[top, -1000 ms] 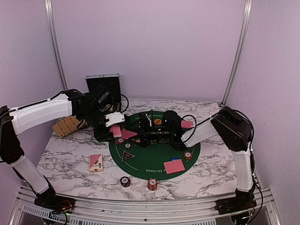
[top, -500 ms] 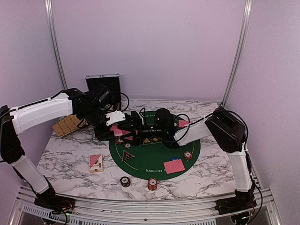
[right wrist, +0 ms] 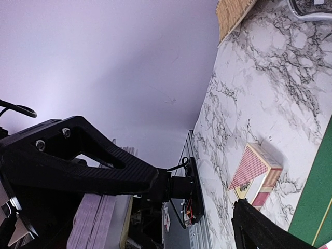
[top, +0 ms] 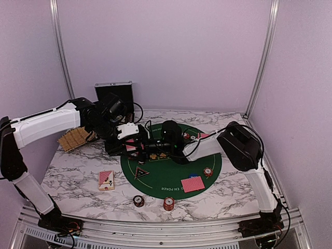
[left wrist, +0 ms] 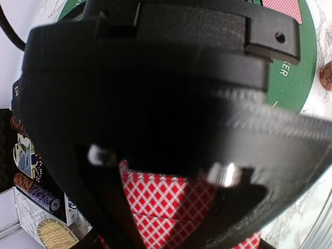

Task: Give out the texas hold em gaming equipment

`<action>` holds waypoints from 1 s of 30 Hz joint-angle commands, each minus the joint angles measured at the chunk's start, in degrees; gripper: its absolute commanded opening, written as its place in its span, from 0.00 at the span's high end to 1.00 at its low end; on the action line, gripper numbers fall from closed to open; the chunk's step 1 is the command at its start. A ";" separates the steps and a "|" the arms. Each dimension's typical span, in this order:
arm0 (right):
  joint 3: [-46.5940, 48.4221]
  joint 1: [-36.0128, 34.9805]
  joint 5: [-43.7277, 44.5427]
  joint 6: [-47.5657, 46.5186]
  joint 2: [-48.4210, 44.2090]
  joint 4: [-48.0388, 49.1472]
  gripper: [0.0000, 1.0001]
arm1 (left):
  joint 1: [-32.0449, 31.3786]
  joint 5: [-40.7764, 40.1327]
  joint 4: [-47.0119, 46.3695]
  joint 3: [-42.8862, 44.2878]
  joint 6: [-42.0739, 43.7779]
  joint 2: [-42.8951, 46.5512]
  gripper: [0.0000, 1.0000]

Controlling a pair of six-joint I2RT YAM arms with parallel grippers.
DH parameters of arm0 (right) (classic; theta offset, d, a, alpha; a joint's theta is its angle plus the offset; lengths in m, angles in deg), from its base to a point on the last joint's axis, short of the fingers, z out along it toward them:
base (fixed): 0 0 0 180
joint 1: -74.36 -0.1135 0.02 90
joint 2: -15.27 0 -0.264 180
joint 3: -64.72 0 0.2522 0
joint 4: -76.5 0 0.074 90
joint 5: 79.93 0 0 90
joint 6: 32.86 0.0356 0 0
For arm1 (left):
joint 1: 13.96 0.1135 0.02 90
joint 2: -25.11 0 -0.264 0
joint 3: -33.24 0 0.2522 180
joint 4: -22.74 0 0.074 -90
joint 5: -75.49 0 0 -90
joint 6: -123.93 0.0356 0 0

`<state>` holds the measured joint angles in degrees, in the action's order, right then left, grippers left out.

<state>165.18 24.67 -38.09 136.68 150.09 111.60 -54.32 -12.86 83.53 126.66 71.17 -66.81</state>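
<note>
our left end effector (top: 128,141) pinches thin, slippery, floppy red-backed cards (left wrist: 165,205); right end effector (top: 146,147) gapes open; we'd nip one card's edge.

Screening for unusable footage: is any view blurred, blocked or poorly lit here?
Top external: sharp, evenly lit, soft shadows, a lilac cast. Left wrist: a blurred black shape right at the lens blocks most of the frame; red-backed cards and a strip of green mat show around it. Right wrist: rolled sideways, crisp on the marble table, near parts silhouetted.
</note>
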 commanded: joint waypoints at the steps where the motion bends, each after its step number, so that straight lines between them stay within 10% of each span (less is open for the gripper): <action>1: 4.65 -1.20 -1.16 0.68 1.64 -1.29 0.09 | -0.25 1.31 0.70 1.90 -0.40 -0.66 1.00; 30: 2.32 0.57 2.09 1.33 1.48 -2.02 0.25 | -0.19 1.21 0.70 1.20 -0.32 -0.01 1.00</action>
<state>170.60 23.73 -37.85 139.66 153.98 111.18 -54.32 -12.47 84.38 126.66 71.19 -67.55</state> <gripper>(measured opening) 0.763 0.642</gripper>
